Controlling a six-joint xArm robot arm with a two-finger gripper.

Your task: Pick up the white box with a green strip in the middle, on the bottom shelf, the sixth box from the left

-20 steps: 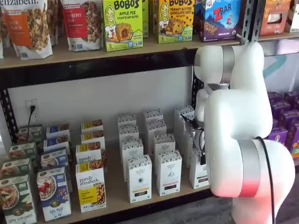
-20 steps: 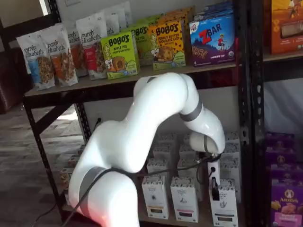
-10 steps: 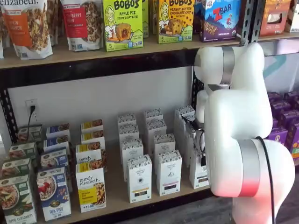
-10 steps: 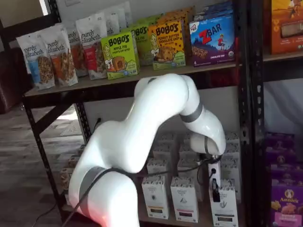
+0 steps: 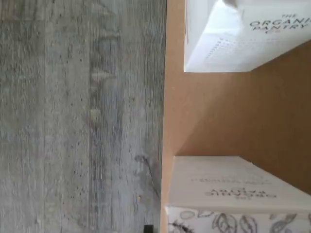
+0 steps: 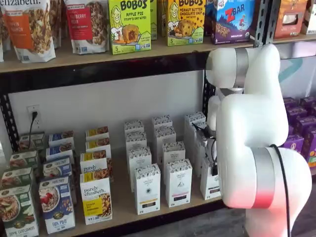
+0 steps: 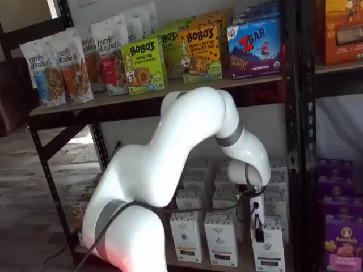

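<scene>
Hanging over the white box (image 7: 269, 249) top, the gripper (image 7: 258, 233) shows side-on; its opening can't be told

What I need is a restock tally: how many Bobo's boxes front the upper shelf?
2: a green Apple Pie box, and beside it a yellow Peanut Butter Chocolate Chip box. Others may hide behind.

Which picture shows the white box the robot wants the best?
A shelf view shows the white box best: its whole front faces the camera, with the black pincer at its top. In the other shelf view, the white arm hides the right edge of the box. The wrist view shows only close-up pieces of white cartons, so I cannot tell which is which.
</scene>
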